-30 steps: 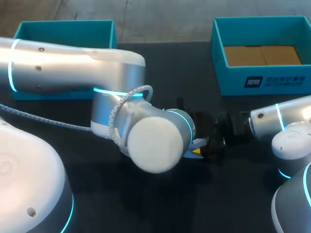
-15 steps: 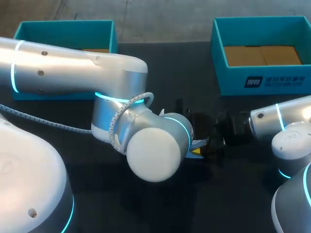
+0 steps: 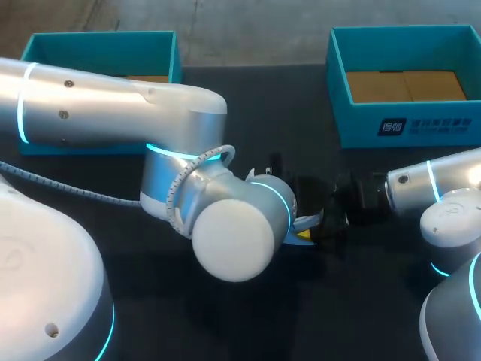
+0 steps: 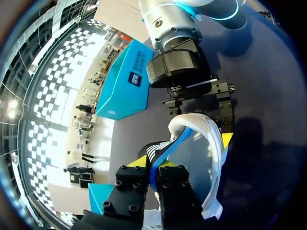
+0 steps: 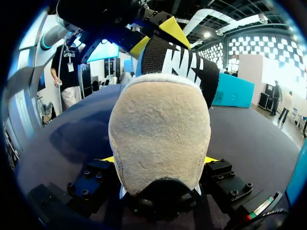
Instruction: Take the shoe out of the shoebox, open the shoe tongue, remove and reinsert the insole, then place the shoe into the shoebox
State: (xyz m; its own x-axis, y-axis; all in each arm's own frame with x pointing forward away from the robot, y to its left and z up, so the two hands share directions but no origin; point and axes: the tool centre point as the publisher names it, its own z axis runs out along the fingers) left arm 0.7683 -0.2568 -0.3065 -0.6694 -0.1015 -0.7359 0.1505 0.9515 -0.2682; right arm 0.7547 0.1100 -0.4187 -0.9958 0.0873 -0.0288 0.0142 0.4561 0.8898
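Observation:
The shoe [image 5: 160, 139] has a beige suede heel, a white collar lining [image 4: 211, 139] and a black tongue [image 5: 180, 64] with white lettering. It lies on the dark table between my two grippers. My right gripper [image 5: 159, 160] is shut on the heel, one yellow tip on each side. My left gripper [image 4: 154, 165] comes from the opposite side and is shut on the tongue [image 4: 154, 152], whose blue inner face shows between its fingers. In the head view the left wrist hides most of the shoe, and only a bit of the left gripper [image 3: 306, 231] and the right gripper [image 3: 340, 210] show.
A teal shoebox [image 3: 361, 128] with a cardboard floor stands at the back right. A second teal box [image 3: 105, 41] sits at the back left, partly behind my left arm [image 3: 113, 101]. My right arm [image 3: 432, 188] comes in low from the right.
My left wrist has sunk slightly toward the table's front and its fingers have closed in on the tongue. The right arm and the shoe have stayed put.

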